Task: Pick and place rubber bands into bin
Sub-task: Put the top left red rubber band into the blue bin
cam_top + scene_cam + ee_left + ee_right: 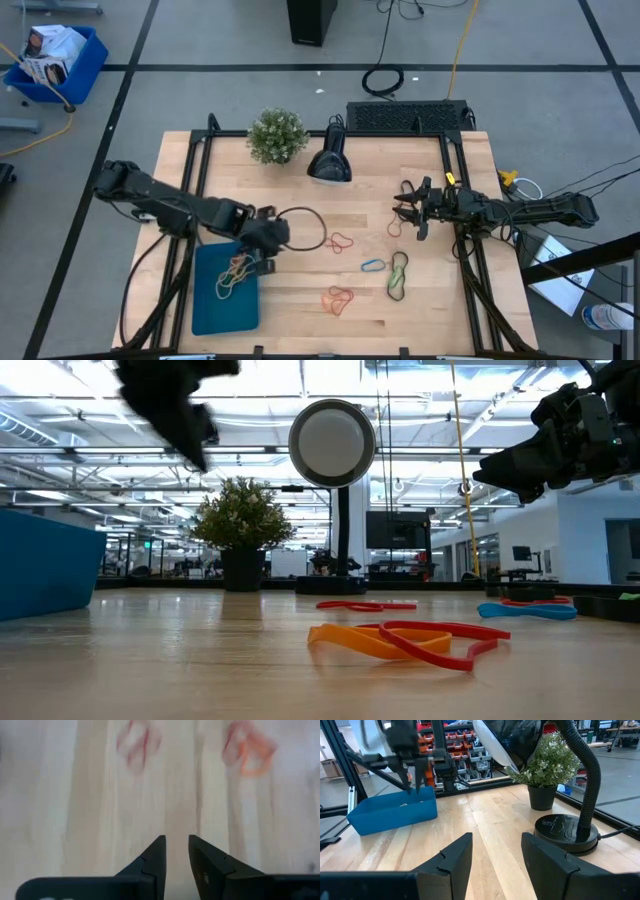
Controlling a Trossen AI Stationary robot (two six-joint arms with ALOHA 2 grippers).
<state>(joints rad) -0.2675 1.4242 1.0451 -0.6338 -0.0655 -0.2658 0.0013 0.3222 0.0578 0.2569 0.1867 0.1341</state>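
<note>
Over the pale wooden bench (300, 300), my left pincer (268, 240) hangs at the far right corner of the flat teal-blue plastic bin (205, 310), its two dark fingers (152, 860) drawn nearly together with only a narrow slit between them and nothing caught there. A few thin orange and tan rubber bands (236, 270) already lie tangled in the bin. The rest are scattered on the bench to its right: a single red one (340, 242) near the middle, an orange-and-red pair (339, 298) toward the near edge, a small blue loop (373, 265) and a longer green one (398, 277) just beside it.

My right pincer (412, 212) waits above the bench's right side, jaws partly open and empty, near a dark tangle I cannot make out.

These loops look featherlight, limp and stretchy, lying almost flat. I judge they will slide away from a shallow pinch, so the best hold is where two strands cross or a loop arches off the wood, fingertips pressed right down to the bench.
</note>
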